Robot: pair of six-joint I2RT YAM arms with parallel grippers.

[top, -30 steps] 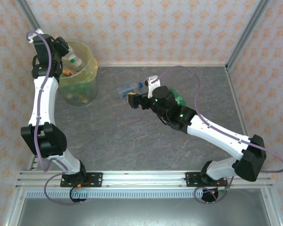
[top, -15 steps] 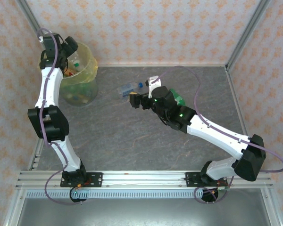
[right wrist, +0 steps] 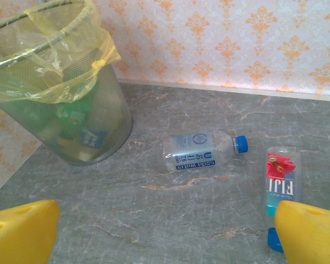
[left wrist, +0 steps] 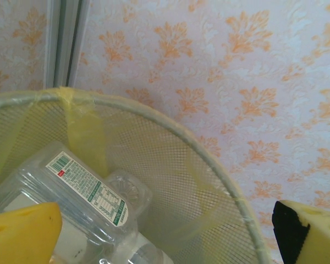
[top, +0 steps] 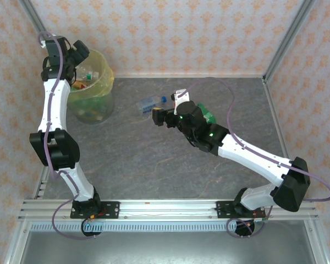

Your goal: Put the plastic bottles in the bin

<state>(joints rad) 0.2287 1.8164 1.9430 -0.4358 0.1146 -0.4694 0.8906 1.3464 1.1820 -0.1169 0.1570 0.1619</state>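
Note:
The bin (top: 93, 93) with its yellow bag stands at the table's far left. My left gripper (top: 80, 53) hangs open over its back rim, nothing between the fingers (left wrist: 22, 231). Below it inside the bin (left wrist: 209, 181) lies a clear bottle with a green-and-white label (left wrist: 82, 192). My right gripper (top: 159, 117) is open above mid-table. Ahead of it lie a clear bottle with blue label and cap (right wrist: 206, 151) (top: 152, 102) and a Fiji bottle (right wrist: 280, 184) near the right finger (right wrist: 313, 234). A green bottle (top: 209, 116) lies behind the right arm.
The bin (right wrist: 60, 93) holds several green and clear bottles behind its mesh wall. Patterned walls close the table at the back and sides, with a metal post (top: 283, 41) at the far right corner. Bare grey tabletop (top: 132, 159) lies between the arms.
The left gripper has swung along the bin's back rim and is empty now; a clear bottle that was at it lies in the bin. The right arm has not moved.

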